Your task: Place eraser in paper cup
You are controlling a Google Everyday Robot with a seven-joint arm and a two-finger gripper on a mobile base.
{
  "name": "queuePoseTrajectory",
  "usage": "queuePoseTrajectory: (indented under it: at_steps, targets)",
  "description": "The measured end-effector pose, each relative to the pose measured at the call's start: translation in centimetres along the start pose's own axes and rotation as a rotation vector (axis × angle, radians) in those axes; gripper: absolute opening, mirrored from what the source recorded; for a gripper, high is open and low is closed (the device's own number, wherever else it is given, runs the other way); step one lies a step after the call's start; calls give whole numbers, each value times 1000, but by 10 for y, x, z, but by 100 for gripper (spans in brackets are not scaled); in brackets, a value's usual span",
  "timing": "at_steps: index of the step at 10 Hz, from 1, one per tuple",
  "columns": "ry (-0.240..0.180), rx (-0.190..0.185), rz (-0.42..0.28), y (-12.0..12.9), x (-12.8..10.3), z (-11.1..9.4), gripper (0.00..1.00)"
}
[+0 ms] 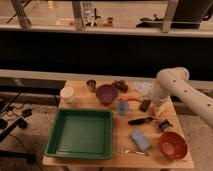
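Reach step: gripper (158, 109) hangs just right of eraser (145, 105) on desk (116, 135); its opening cannot be told. Next, I judge: grasp eraser, carry it left to paper cup (67, 94).

The wooden table (85, 104) carries a green tray (80, 132) at front left. Behind it stand the paper cup (67, 94), a metal cup (91, 85) and a purple bowl (106, 93). To the right lie the eraser (145, 105), a blue sponge (140, 140) and an orange bowl (173, 145). The gripper (160, 112) hangs near the eraser.

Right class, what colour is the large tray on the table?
The tray is green, in the camera view; the gripper is beside the eraser.
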Motion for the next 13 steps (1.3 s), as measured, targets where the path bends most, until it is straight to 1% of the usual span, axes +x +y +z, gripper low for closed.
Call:
queuePoseTrajectory:
  at_steps: [2,3,5,6,13]
  targets:
    - [-5,-36,-42,-9,5,17,80]
    - [-17,-52,-52,-18,10,25,80]
    - [-41,-64,-48,-33,18,34,80]
    - [-46,-68,-45,-36,20,36,80]
    - [-46,-68,-44,-35,21,35,80]
